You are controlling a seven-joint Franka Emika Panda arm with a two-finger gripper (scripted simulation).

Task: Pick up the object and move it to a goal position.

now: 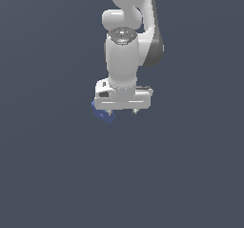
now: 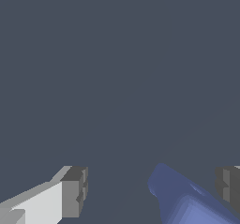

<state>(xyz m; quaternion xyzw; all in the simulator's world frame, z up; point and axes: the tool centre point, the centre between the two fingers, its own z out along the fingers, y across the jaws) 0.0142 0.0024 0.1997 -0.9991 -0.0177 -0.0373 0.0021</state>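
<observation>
- The gripper [image 1: 123,111] hangs under the white arm [image 1: 125,55] with its two fingers spread apart. It is not squeezing anything.
- In the wrist view, one gray finger pad [image 2: 75,191] sits on one side and the other pad [image 2: 229,189] sits on the far side, with a wide gap between them.
- The blue object [image 2: 187,199] is in that gap, much nearer to the second pad. I cannot tell if it touches that pad.
- In the exterior view, the blue object [image 1: 102,112] peeks out under the gripper, toward the exterior view's left.
- All around is a plain dark gray floor [image 1: 190,174]. No goal mark shows in either view.
- The job now looks like grabbing the object; it is not held yet.
- To do it well, the gripper should slide over so the object sits in the middle of the gap.
- Then the fingers should close slowly. The shape is bumpy, so a side squeeze could make it twist or pop out.
</observation>
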